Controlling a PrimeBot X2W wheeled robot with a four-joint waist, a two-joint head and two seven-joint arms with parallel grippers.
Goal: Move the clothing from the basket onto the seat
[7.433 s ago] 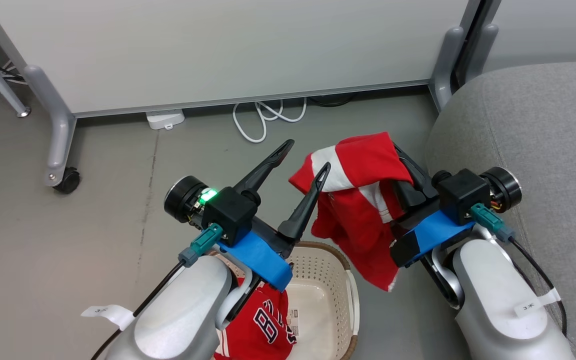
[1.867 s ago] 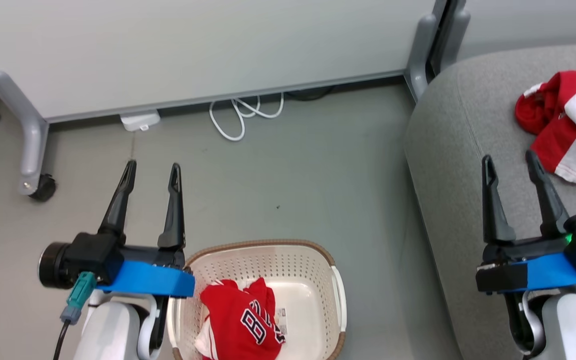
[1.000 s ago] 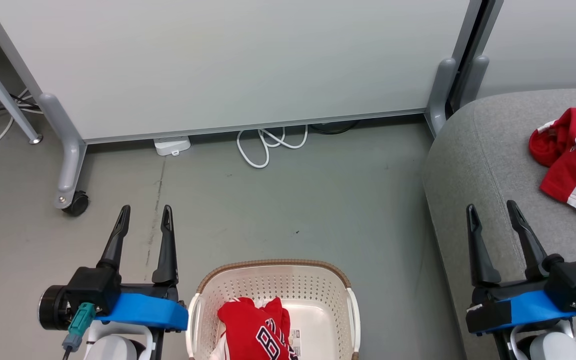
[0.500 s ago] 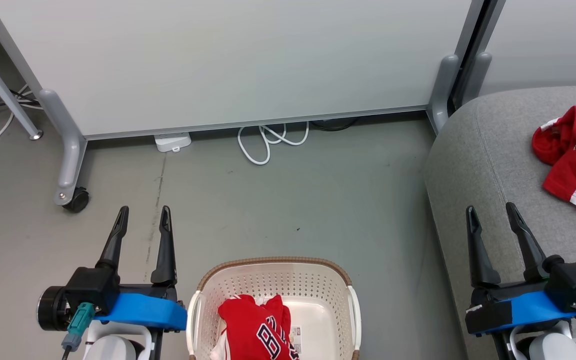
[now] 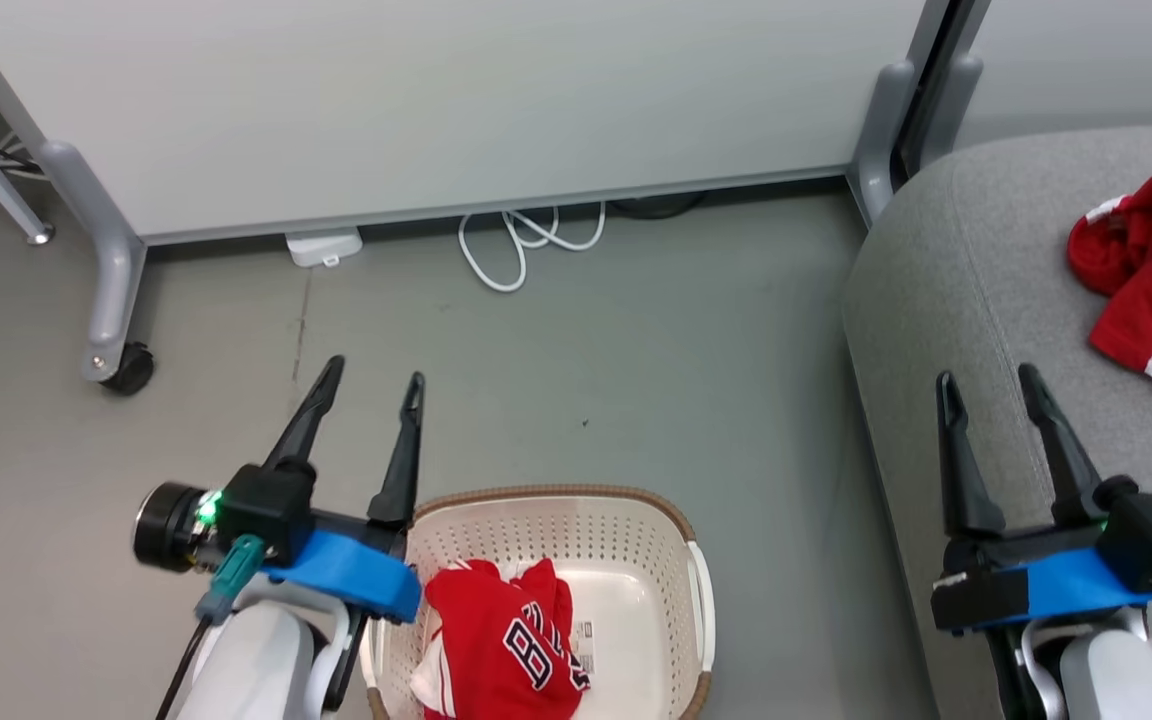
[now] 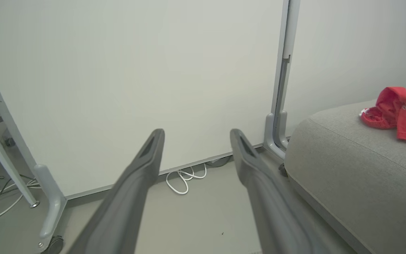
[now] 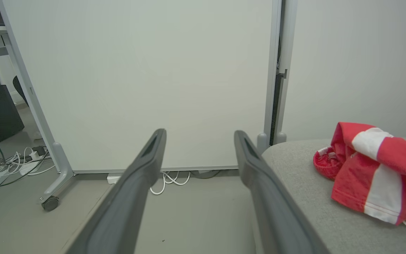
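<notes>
A red jersey (image 5: 501, 640) with black-and-white lettering lies bunched in the cream basket (image 5: 636, 525) at the bottom centre of the head view. The red garment with broad white stripes (image 5: 1151, 275) (image 6: 398, 113) (image 7: 374, 173) rests crumpled on the grey sofa (image 5: 976, 260) (image 6: 351, 176) (image 7: 301, 183) at the right. My left gripper (image 5: 376, 375) (image 6: 196, 135) is open and empty, just left of the basket's far rim. Over the sofa's front edge, my right gripper (image 5: 989, 382) (image 7: 199, 135) is open and empty too, short of the striped garment.
A white partition panel (image 5: 436, 100) on grey wheeled legs (image 5: 116, 330) stands across the back, with a white cable coil (image 5: 526, 240) and a white power adapter (image 5: 321, 245) at its foot. Grey floor (image 5: 636, 370) lies between basket and panel.
The left arm has swung up and to the right, toward the basket, its fingers now tilted rightward. The right gripper has opened, moved sideways and turned. The camera has shifted a little.
</notes>
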